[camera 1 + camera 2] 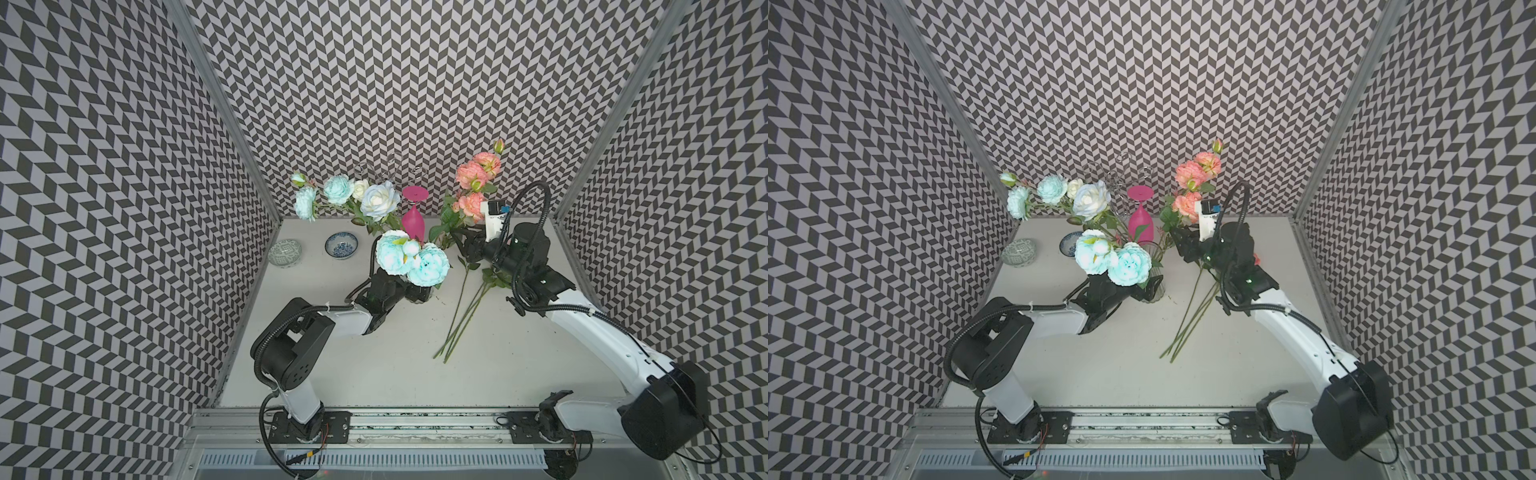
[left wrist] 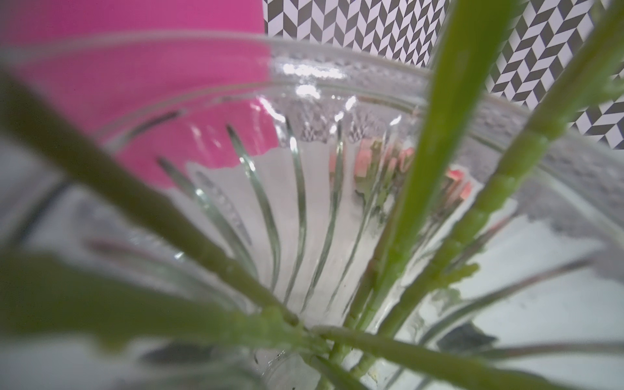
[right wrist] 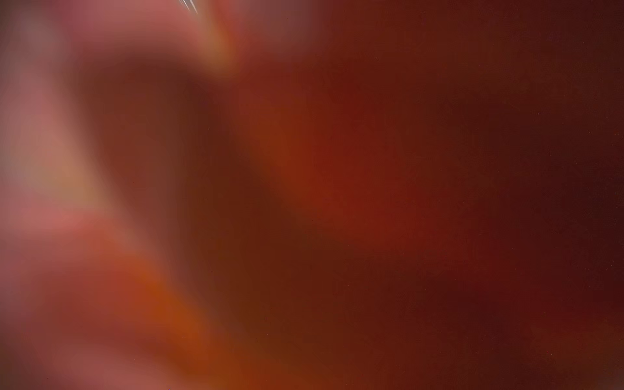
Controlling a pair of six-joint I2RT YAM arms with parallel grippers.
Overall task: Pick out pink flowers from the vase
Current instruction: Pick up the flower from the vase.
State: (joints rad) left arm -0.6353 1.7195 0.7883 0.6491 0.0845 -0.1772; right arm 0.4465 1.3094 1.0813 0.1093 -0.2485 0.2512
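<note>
Some pink flowers [image 1: 471, 178] are out of the vase [image 1: 1158, 287] and lie to its right. We see their stems slanting across the table [image 1: 374, 357], heads under the right arm. The right gripper [image 1: 1183, 245] sits among the stems of pink flowers still in the vase; we cannot tell its opening or grip. The left gripper [image 1: 1144, 293] meets the vase under turquoise blooms [image 1: 411, 257], its jaws likewise unclear.
</note>
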